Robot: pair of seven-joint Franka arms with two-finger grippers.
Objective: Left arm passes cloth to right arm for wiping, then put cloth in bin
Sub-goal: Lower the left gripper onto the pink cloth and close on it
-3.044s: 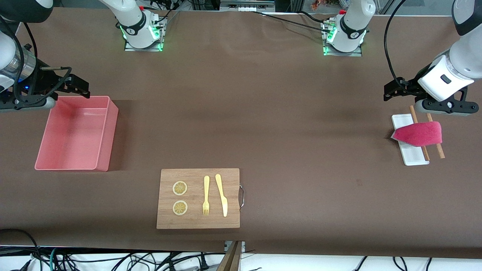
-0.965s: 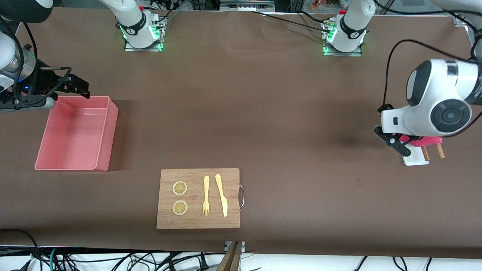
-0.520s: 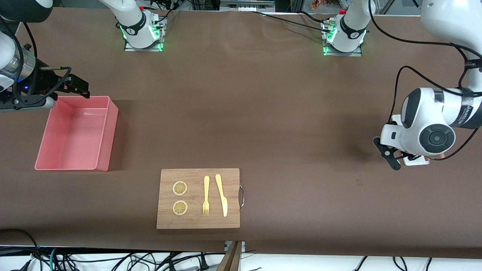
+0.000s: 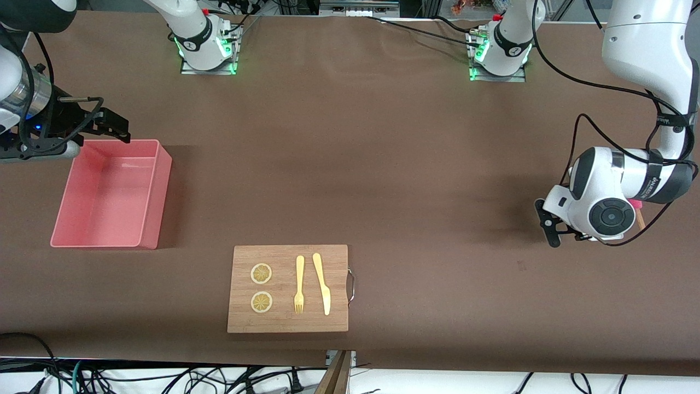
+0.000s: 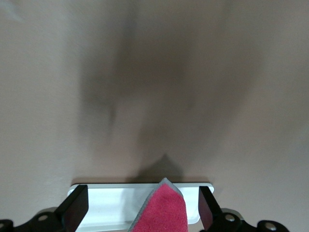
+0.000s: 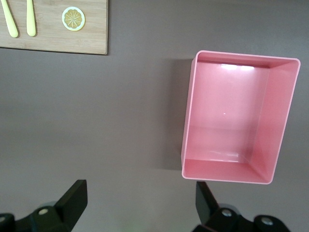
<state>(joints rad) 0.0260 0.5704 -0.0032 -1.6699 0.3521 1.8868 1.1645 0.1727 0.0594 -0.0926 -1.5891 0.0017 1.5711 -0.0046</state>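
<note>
The crimson-pink cloth [image 5: 166,215] with a grey edge lies on a small white tray [image 5: 106,208] at the left arm's end of the table. My left gripper [image 5: 141,211] is open and low over it. One black finger [image 5: 75,209] stands on each side of the cloth's corner, not touching it. In the front view the left wrist covers the cloth, and only a pink sliver [image 4: 634,203] shows. The salmon-pink bin [image 4: 159,186] stands empty at the right arm's end. My right gripper [image 4: 106,123] waits open and empty above the table beside the bin [image 6: 236,116].
A wooden cutting board [image 4: 288,288] with two lemon slices, a yellow fork and a yellow knife lies near the table's front edge; it also shows in the right wrist view [image 6: 53,24]. A chopstick end [image 4: 640,220] shows by the left wrist.
My left arm has swung over and come down onto the cloth and tray, now hiding them in the front view. The right arm and the bin have not moved.
</note>
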